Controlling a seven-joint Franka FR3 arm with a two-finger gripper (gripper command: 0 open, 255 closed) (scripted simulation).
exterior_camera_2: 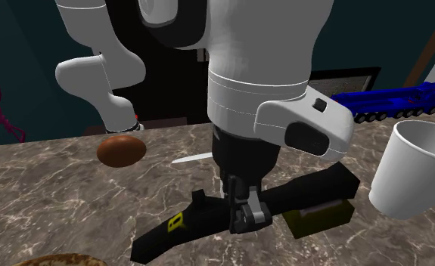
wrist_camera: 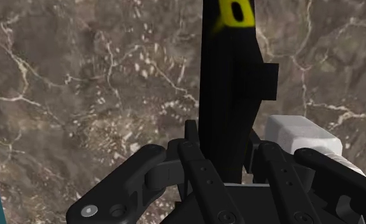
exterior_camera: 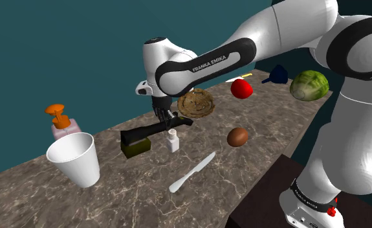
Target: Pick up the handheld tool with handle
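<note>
- The handheld tool [exterior_camera_2: 314, 193] is a long black body with a yellow mark near 1 end and an olive block under the other. It lies across the middle of the desk [exterior_camera: 145, 194], just left of a small white bottle [exterior_camera: 172, 139] in the shoulder view.
- The claw [exterior_camera_2: 242, 219] comes down from above and is clamped on the tool's slim black mid-section. In the wrist view its 2 fingers [wrist_camera: 194, 153] press against either side of the body.
- I read the grasp as made and the lift as the step in hand. I cannot tell whether the olive block has left the desk.
- The next move calls for a straight rise. The heavier-looking block end may tip the tool in the claw, so I would go slowly and watch for rotation.
- The tool looks matt, hard and boxy, with a square nub on 1 flank. The desk is brown marble with pale veins, smooth and flat.
- Near left in the shoulder view stands a plain white tapered cup [exterior_camera: 74, 159], with a pink soap dispenser [exterior_camera: 65, 123] topped by an orange pump behind it.
- Near right lie a pale knife [exterior_camera: 192, 172] and a glossy brown egg-shaped thing [exterior_camera: 237, 136].
- Far right sit a round brown patterned disc [exterior_camera: 197, 103], a red item [exterior_camera: 242, 88], a dark blue funnel [exterior_camera: 278, 75] and a green cabbage [exterior_camera: 309, 85].
</note>
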